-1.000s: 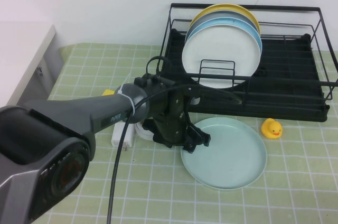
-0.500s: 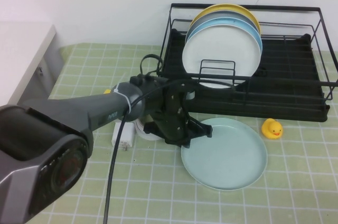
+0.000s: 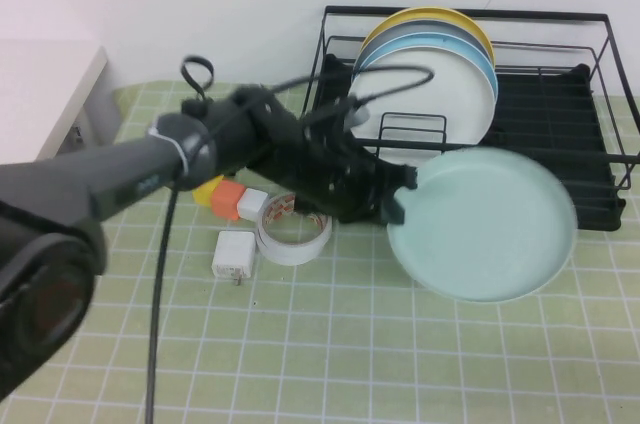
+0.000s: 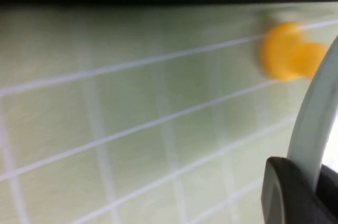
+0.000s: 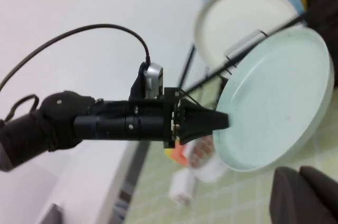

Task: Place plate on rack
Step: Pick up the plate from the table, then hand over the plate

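Note:
My left gripper [image 3: 401, 200] is shut on the left rim of the pale mint-green plate [image 3: 485, 224] and holds it lifted and tilted off the table, just in front of the black wire rack [image 3: 560, 144]. In the left wrist view the plate's rim [image 4: 317, 123] runs between the dark fingers [image 4: 285, 192]. The rack holds a white plate [image 3: 420, 109], a light blue plate and a yellow plate upright. The right wrist view shows the left arm with the plate [image 5: 274, 97]. My right gripper [image 5: 300, 192] is shut and empty, off to the side, out of the high view.
A tape roll [image 3: 293, 229], a white charger [image 3: 233, 256] and small orange and white blocks [image 3: 228, 199] lie on the green tiled mat left of the plate. A yellow duck [image 4: 288, 55] sits below the plate. A white cabinet [image 3: 40, 104] stands at the left.
The left gripper has closed on the plate's rim and lifted it off the mat, up and to the right toward the rack. The duck is now hidden in the high view.

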You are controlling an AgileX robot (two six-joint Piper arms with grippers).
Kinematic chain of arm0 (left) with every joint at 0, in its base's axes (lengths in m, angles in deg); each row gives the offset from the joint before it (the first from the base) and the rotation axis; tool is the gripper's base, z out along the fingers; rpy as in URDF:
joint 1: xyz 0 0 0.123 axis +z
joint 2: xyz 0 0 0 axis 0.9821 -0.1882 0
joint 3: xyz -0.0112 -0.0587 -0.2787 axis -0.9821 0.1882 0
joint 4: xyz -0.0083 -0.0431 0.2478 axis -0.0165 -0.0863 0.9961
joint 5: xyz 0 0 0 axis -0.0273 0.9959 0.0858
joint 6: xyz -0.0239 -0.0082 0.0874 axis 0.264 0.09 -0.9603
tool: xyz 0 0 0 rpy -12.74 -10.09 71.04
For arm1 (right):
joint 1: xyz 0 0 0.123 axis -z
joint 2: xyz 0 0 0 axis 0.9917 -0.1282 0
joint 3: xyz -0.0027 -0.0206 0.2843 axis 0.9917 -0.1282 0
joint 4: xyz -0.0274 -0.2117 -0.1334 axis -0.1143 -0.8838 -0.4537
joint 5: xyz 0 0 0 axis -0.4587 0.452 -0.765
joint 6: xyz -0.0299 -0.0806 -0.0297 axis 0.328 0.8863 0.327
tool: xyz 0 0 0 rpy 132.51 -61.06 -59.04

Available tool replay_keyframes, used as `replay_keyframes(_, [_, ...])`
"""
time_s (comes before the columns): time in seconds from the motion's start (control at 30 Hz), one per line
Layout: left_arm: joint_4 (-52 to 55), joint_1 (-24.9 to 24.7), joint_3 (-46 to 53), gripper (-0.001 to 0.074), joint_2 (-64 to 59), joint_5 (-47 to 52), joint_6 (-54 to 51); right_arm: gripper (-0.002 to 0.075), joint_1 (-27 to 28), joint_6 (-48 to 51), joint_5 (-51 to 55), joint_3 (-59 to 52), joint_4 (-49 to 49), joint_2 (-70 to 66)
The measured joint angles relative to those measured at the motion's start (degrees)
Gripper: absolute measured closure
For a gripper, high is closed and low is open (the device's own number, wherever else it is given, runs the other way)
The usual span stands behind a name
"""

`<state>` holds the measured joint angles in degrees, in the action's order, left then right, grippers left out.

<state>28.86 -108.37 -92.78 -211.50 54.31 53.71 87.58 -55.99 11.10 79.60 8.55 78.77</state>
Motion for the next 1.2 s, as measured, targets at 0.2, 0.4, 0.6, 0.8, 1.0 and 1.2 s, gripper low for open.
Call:
replay_keyframes(0.2, [-5.6, -0.1, 6.4, 0.0731, 9.8, -0.7, -12.1, 0.0668, 0.0, 1.8, 1.1, 6.1, 0.4, -6.3])
replay_keyframes(0.4, [-14.5, -0.1, 19.8, 0.0731, 25.7, -4.3, -25.1, 0.0452, 0.0, 12.8, 6.2, 16.0, 2.2, -21.4])
replay_keyframes(0.6, [-16.8, -0.3, 31.7, 0.0731, 41.5, -7.0, -30.6, 0.0333, 0.0, 32.9, 17.0, 31.8, 7.6, -39.0])
replay_keyframes(0.8, [-17.0, -0.5, 38.9, 0.0731, 50.5, -10.9, -31.7, 0.0323, 0.0, 46.1, 28.9, 45.4, 7.9, -54.5])
replay_keyframes(1.0, [-17.5, -0.5, 40.5, 0.0731, 53.9, -12.4, -32.0, 0.032, 0.0, 49.2, 35.9, 53.1, 7.9, -66.8])
replay_keyframes(1.2, [-20.1, -0.5, 40.5, 0.0731, 54.2, -13.4, -32.9, 0.0321, -3.4, 52.0, 41.7, 53.7, 6.3, -73.5])
